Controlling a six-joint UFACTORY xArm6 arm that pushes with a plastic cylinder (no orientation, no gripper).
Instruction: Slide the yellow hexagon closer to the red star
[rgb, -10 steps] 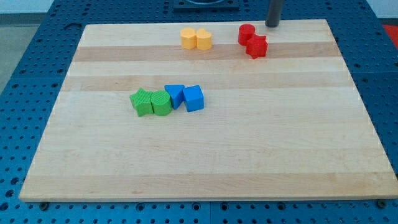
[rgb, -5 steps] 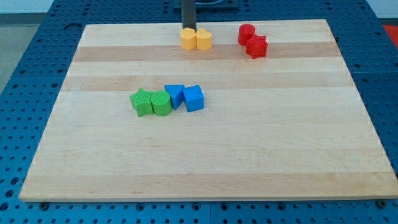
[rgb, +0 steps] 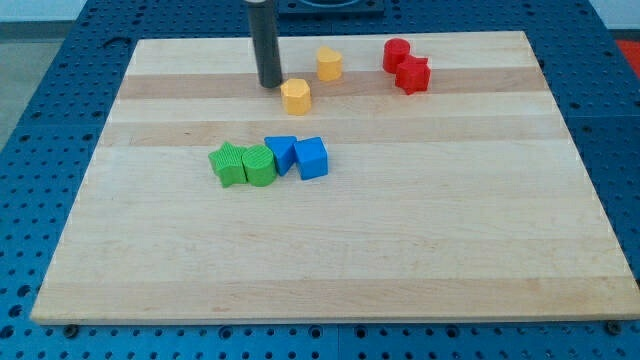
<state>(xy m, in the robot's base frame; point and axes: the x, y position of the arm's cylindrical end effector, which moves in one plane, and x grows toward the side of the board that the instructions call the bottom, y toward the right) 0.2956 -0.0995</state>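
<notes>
The yellow hexagon (rgb: 295, 96) lies on the wooden board (rgb: 330, 250), near the view's top and left of centre. My tip (rgb: 268, 85) stands just to its upper left, close to it or touching. A second yellow block (rgb: 329, 63) sits apart, up and to the right of the hexagon. The red star (rgb: 412, 75) lies further right, touching another red block (rgb: 397, 54) at its upper left. The hexagon is well to the left of the red star and a little lower in the view.
A green star-like block (rgb: 229, 165), a green cylinder (rgb: 258, 165), a blue triangle (rgb: 281, 154) and a blue cube (rgb: 312, 158) form a row below the hexagon. The board's top edge is close behind the rod.
My tip swept from the top right, past the red blocks, to the left of the yellow pair. The yellow hexagon has been pushed down and left, away from the other yellow block.
</notes>
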